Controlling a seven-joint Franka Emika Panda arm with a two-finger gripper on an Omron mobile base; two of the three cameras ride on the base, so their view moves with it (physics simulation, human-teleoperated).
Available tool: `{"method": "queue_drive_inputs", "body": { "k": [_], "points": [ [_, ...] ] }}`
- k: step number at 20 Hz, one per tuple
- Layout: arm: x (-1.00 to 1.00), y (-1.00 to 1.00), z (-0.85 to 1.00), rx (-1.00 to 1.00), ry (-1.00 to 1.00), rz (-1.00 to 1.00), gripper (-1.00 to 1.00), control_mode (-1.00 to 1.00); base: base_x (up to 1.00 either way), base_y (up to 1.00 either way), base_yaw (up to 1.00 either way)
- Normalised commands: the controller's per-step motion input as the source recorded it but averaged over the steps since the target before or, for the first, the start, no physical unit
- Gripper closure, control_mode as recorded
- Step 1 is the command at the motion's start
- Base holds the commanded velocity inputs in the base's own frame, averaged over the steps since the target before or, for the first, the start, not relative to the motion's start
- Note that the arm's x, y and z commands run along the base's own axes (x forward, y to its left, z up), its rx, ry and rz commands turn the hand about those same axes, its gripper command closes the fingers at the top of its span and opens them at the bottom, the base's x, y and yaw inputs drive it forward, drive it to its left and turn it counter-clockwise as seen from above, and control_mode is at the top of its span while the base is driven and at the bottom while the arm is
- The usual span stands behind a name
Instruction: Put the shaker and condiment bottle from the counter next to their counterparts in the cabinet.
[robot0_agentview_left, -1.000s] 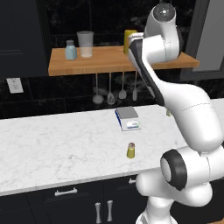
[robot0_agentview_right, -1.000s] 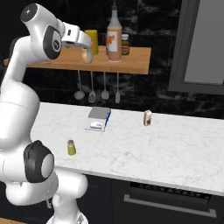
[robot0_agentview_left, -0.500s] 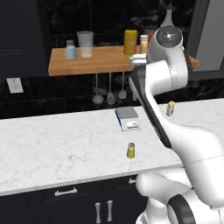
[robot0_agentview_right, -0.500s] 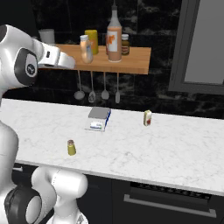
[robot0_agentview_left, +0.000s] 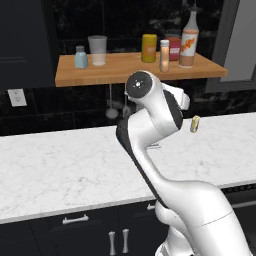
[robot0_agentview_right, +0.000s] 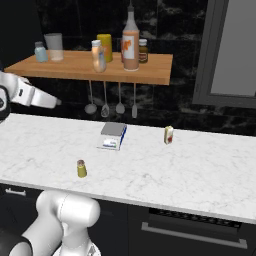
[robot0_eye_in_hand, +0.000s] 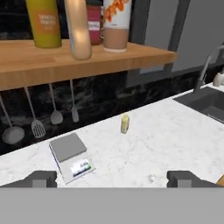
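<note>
Right base view: olive shaker (robot0_agentview_right: 81, 169) upright on marble counter (robot0_agentview_right: 210, 175), front-left of small scale (robot0_agentview_right: 113, 136), untouched. Peach bottle (robot0_agentview_right: 98, 56) standing on wooden shelf (robot0_agentview_right: 75, 66), just left of tall orange-label bottle (robot0_agentview_right: 130, 41). Pale blue shaker (robot0_agentview_right: 40, 52) at shelf's far left beside clear cup (robot0_agentview_right: 54, 47). Yellow-and-white condiment bottle (robot0_agentview_right: 169, 134) on counter right of scale. Gripper (robot0_eye_in_hand: 113, 178) spread wide, empty, fingertips (robot0_eye_in_hand: 40, 177) well apart, above counter near scale.
</note>
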Motion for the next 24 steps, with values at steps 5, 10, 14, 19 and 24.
{"method": "queue_drive_inputs", "body": {
  "k": [5, 10, 14, 19, 24],
  "points": [
    [0.0, 0.41, -0.4, 0.07, 0.0, -0.57, -1.0, -1.0, 0.0, 0.0, 0.0],
    [0.0, 0.06, -0.36, 0.22, -0.01, -0.5, -1.0, -1.0, 0.0, 0.0, 0.0],
    [0.0, -0.07, -0.48, 0.18, -0.02, -0.34, -1.0, -1.0, 0.0, 0.0, 0.0],
    [-0.06, -0.04, -0.63, 0.03, -0.03, -0.14, -1.0, -1.0, 0.0, 0.0, 0.0],
    [-0.26, -0.01, -0.51, 0.0, -0.01, -0.03, -1.0, -1.0, 0.0, 0.0, 0.0]
  ]
}}
